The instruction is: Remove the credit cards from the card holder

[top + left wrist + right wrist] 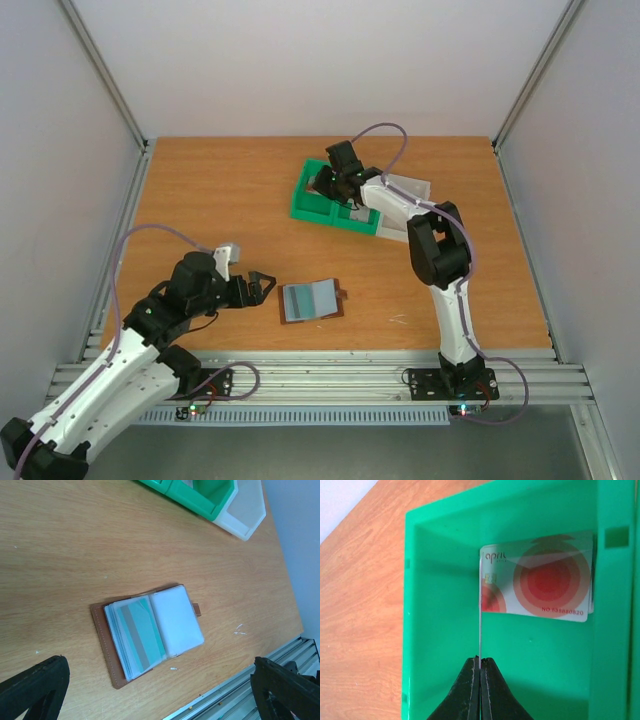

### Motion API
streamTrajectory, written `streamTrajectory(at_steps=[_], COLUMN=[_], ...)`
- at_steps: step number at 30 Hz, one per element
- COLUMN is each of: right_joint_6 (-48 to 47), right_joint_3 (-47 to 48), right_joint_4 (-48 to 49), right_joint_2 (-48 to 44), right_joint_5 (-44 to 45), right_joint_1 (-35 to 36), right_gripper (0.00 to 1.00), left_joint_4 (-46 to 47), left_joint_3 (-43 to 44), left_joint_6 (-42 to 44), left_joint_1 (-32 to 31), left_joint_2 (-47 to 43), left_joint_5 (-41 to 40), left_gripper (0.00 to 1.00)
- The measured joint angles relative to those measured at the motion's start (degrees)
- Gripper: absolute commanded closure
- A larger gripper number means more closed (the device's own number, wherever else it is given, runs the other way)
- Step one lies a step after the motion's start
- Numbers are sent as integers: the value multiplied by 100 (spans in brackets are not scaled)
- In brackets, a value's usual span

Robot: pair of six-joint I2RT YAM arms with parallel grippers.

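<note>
Top external view: card holder [311, 300], brown, is laid open and flat on the bench [200, 200] with its pale inner pockets upward. Its small tab [345, 294] is on the edge turned away from the left hand [262, 287]. The left hand is held just beside the card holder and apart from it, fingers spread wide, nothing gripped. A compartment tray [318, 208], green with a white section [405, 190], is set well beyond the card holder toward the back of the bench. The right hand [325, 182] is lowered into the green end of that tray, well apart from the card holder. Left wrist view: the card holder is framed between the two dark fingers [40, 682]. A teal card [142, 635] with a grey stripe is seen through the clear sleeves on the half away from the tab, and a blank sleeve [177, 620] is seen on the tab half. Right wrist view: the right hand is clenched, its fingertips pressed on an edge-on card [480, 630] held upright inside a green compartment [445, 605]. A red-ringed card [540, 577] is found deeper in the same compartment; whether it is laid flat or leaned on the wall cannot be told.
</note>
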Motion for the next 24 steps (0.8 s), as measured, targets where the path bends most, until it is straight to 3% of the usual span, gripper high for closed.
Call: streamTrajectory(at_steps=[15,24], right_joint_6=[-153,-280], right_joint_3=[859,1202], right_joint_4=[-579,-957], right_joint_2=[564,695], right_joint_5=[-92,-61], right_joint_1=[-133,-153], right_gripper=[90,80], left_joint_4=[-157,-160], left_joint_3=[0,0], left_joint_6=[22,24], left_joint_1=[0,0], left_joint_2=[-61,-61], left_joint_5=[-120,-120], left_gripper=[1,1])
